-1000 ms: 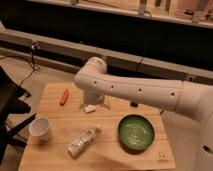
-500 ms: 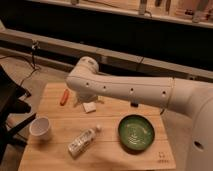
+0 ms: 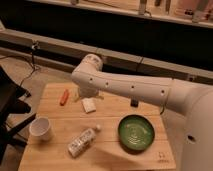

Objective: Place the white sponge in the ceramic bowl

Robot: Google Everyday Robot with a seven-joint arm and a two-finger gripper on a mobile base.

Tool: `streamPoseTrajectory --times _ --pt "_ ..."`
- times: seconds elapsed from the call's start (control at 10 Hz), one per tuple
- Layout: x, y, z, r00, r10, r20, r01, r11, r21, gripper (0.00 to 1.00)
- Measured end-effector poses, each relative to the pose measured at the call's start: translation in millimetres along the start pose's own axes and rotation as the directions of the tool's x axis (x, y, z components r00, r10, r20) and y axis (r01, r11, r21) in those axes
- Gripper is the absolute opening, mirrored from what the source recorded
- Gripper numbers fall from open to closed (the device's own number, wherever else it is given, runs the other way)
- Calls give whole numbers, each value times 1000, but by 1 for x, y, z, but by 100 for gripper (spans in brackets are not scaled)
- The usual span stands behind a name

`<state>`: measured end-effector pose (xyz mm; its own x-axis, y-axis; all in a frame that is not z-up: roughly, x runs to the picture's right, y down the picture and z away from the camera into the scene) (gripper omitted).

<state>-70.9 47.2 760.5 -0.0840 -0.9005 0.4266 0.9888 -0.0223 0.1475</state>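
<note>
White sponge [image 3: 89, 105] on table [image 3: 52, 107], just beneath tool [image 3: 85, 94]

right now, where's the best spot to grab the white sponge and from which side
Probably from straight above, pinching the white sponge across its left and right edges. It lies flat on the wooden table, too thin to grip from the side. The gripper sits just behind it, under the arm's bent wrist.

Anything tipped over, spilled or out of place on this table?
Only the clear bottle lies on its side near the front edge. The white sponge lies flat outside the ceramic bowl; the gripper is just behind it.
</note>
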Motion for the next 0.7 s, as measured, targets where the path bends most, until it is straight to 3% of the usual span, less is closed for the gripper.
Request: streamPoseTrajectory --times 0.7 --pt "28 4 41 999 -40 17 39 999 28 80"
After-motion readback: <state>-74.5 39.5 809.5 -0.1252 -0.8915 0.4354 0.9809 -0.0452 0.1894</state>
